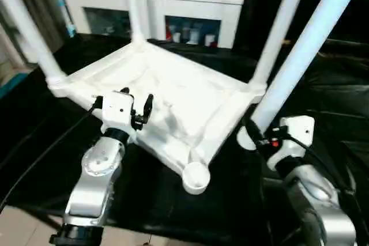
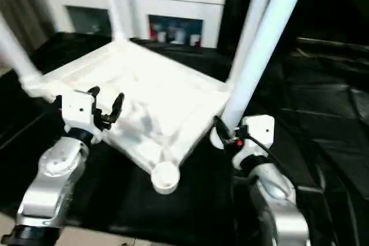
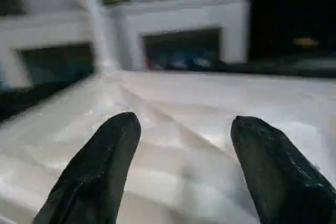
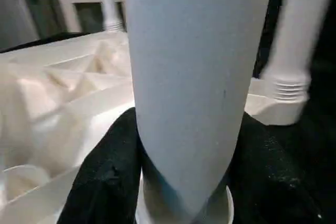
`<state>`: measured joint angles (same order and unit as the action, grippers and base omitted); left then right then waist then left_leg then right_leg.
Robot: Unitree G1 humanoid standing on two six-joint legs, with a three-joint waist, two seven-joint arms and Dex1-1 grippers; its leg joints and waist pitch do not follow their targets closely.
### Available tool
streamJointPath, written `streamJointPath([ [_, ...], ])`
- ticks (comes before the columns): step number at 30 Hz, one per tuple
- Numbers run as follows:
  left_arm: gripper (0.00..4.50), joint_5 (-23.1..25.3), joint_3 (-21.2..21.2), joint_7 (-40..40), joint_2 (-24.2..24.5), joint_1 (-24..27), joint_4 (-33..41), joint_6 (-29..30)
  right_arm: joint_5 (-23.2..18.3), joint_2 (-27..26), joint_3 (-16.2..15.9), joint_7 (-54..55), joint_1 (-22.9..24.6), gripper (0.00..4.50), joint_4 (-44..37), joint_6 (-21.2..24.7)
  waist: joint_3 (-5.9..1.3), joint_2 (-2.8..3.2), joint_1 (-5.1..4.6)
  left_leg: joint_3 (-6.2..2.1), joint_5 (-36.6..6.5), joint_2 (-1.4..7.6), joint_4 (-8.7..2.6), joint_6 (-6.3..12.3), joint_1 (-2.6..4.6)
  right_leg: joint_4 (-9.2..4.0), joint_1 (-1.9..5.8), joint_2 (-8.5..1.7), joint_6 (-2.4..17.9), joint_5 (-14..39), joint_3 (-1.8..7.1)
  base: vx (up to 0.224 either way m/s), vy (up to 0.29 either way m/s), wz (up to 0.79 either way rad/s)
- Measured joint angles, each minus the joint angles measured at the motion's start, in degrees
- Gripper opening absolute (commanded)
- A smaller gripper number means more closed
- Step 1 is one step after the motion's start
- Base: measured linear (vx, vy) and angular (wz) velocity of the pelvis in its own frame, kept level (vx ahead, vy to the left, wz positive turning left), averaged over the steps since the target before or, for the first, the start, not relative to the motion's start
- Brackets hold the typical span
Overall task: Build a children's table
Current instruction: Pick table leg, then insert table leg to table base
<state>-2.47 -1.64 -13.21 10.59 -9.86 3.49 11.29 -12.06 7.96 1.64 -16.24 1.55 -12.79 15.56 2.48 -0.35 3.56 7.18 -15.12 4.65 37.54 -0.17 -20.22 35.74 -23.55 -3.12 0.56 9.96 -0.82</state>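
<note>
**White plastic leg held beside the one open socket**

White moulded plastic is nearly everything here: the large square tabletop [image 1: 167,102] lies upside down on a black cloth [image 1: 34,142], its ribbed underside up, with three long round tapered legs already standing in its corners.

The fourth tapered white leg [image 1: 311,44] is clasped near its base by the right gripper [image 4: 181,182], black fingers pressed on either side. Its long axis runs steeply upward, leaning a little, and its foot end hangs just off the tabletop's right edge. The empty round corner socket [image 1: 196,177] sits at the nearest corner, toward the robot's left of the held leg, and the right arm is the nearer one.

The left gripper [image 1: 138,108] hovers over the ribbed surface near the top's left edge, fingers spread and holding nothing.

The plastic looks smooth, stiff and slightly glossy, so a tilted leg would likely bind at the socket rim.
</note>
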Motion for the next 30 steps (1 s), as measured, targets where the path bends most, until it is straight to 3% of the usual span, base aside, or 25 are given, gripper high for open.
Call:
streamJointPath([
  [3, 3.36, -3.11, -2.03, -8.36, 2.3, -0.55, -1.74, -0.38, 0.31, 1.89, 0.15, -1.37, -0.36, 1.88, 0.3, -0.01, 0.32, 0.26, -0.43, 1.21, 0.08, 0.96, 0.06, -0.05, 0.3, -0.39, 0.64, -0.09, -0.41, 0.25, -0.08, -0.032, 0.004, 0.12],
  [8, 3.63, -6.12, -5.96, -26.21, 8.54, -7.85, -9.35, -2.81, -2.15, 6.12, 0.3, -7.53, -3.3, 1.88, 2.5, 0.31, 0.44, 0.32, -1.17, 1.5, 0.17, 1.1, -0.1, -0.16, 0.15, -0.71, 0.7, -0.18, -0.43, 0.26, -0.09, 0.0, 0.0, 0.0],
  [14, 4.03, 0.03, -15.41, -48.71, 19.74, -19.5, -22.85, -9.79, -4.0, 16.89, -0.71, -21.4, -4.2, 1.88, 3.88, 1.35, 0.43, 0.43, -1.68, 1.6, 0.67, 1.19, -0.45, -0.16, 0.18, -0.66, 0.69, -0.2, -0.07, -0.26, -0.13, 0.0, 0.0, 0.0],
  [17, 4.37, 1.44, -17.36, -53.84, 21.58, -22.51, -26.91, -11.53, -4.02, 18.92, -1.01, -24.89, -4.09, 1.88, 4.26, 1.36, 0.5, 0.57, -1.71, 1.64, 0.68, 1.23, -0.74, -0.19, 0.14, -0.74, 0.65, -0.2, -0.05, -0.27, -0.2, 0.0, 0.0, 0.0],
  [23, 4.46, 3.51, -20.73, -60.88, 22.5, -27.76, -34.01, -15.84, -4.6, 21.53, -1.37, -28.34, -4.52, 1.88, 5.12, 1.39, 0.51, 0.58, -1.35, 1.65, 0.85, 1.35, -1.0, 0.09, 0.09, -0.79, 0.45, -0.2, 0.21, -0.07, -0.47, 0.017, -0.004, 0.01],
  [30, 3.84, 6.67, -23.97, -62.98, 19.79, -30.57, -40.61, -21.4, -4.57, 21.97, -3.14, -31.09, -4.63, 1.88, 5.16, 1.41, 0.55, 0.64, -1.18, 1.68, 0.79, 1.38, -1.0, -0.34, 0.14, -0.78, 0.54, -0.27, 0.22, -0.08, -0.5, 0.0, 0.0, 0.0],
])
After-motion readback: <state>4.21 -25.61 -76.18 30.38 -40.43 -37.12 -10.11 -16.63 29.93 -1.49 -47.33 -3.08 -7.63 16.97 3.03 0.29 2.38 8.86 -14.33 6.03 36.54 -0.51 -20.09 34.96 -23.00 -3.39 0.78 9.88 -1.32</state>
